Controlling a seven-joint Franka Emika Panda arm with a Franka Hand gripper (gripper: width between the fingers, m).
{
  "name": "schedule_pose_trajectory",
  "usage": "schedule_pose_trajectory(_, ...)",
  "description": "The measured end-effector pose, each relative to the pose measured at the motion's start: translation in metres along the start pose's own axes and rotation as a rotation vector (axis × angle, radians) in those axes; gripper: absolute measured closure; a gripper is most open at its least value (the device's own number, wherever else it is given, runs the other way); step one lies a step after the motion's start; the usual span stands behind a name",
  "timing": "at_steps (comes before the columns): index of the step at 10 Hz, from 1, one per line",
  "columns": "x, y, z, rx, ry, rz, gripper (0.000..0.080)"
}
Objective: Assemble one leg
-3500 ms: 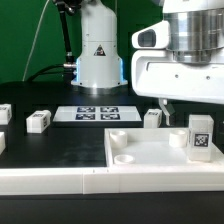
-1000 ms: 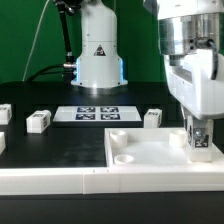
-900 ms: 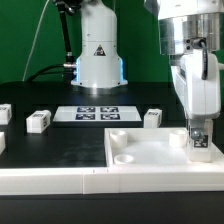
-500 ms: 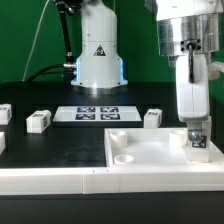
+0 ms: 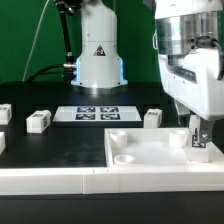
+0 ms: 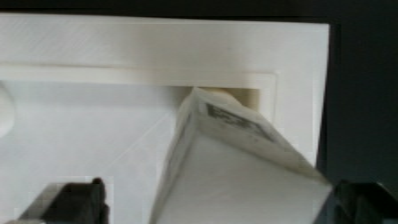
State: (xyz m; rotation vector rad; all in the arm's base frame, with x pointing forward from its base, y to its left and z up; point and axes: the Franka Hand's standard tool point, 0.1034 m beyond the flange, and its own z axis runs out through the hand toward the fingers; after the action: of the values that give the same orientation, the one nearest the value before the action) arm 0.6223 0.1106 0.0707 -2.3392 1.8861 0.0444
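Observation:
The leg (image 5: 198, 143), a small white block with a black-and-white tag, stands upright in the corner socket of the large white plate (image 5: 150, 150) at the exterior view's right. My gripper (image 5: 197, 134) is lowered over it, with its fingers on either side of it. In the wrist view the leg (image 6: 240, 150) rises between the two dark fingertips (image 6: 75, 200), with a gap on one side. The gripper (image 6: 222, 205) is open around the leg. The plate (image 6: 107, 130) fills the view beneath it.
Two more small white legs (image 5: 38, 121) (image 5: 152, 117) lie on the black table behind the plate. The marker board (image 5: 95, 113) lies flat between them. The arm's white base (image 5: 97, 50) stands at the back. More white parts sit at the left edge (image 5: 3, 113).
The gripper came down from above the plate onto the leg, then turned about its vertical axis while staying around the leg. The leg stays in the corner socket.

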Motion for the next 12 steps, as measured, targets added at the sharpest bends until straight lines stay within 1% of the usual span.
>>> schedule_pose_trajectory(2, -0.0026, -0.0026, -0.0008, -0.019, -0.013, -0.274, 0.015)
schedule_pose_trajectory(3, -0.0049, -0.0038, 0.001, -0.029, -0.014, -0.366, 0.015)
schedule_pose_trajectory(5, -0.0058, -0.0047, 0.0038, -0.064, -0.002, -0.611, 0.015)
schedule_pose_trajectory(7, -0.005, -0.0053, 0.0044, -0.077, 0.007, -0.792, 0.015)
schedule_pose_trajectory(8, -0.0044, -0.0053, 0.0044, -0.081, 0.012, -0.847, 0.015)
schedule_pose_trajectory(10, 0.0005, -0.0067, 0.0048, -0.07, 0.031, -1.002, 0.015)
schedule_pose_trajectory(11, 0.0006, -0.0065, 0.0051, -0.071, 0.03, -1.001, 0.015)
schedule_pose_trajectory(12, 0.0007, -0.0065, 0.0051, -0.071, 0.03, -1.0, 0.0275)
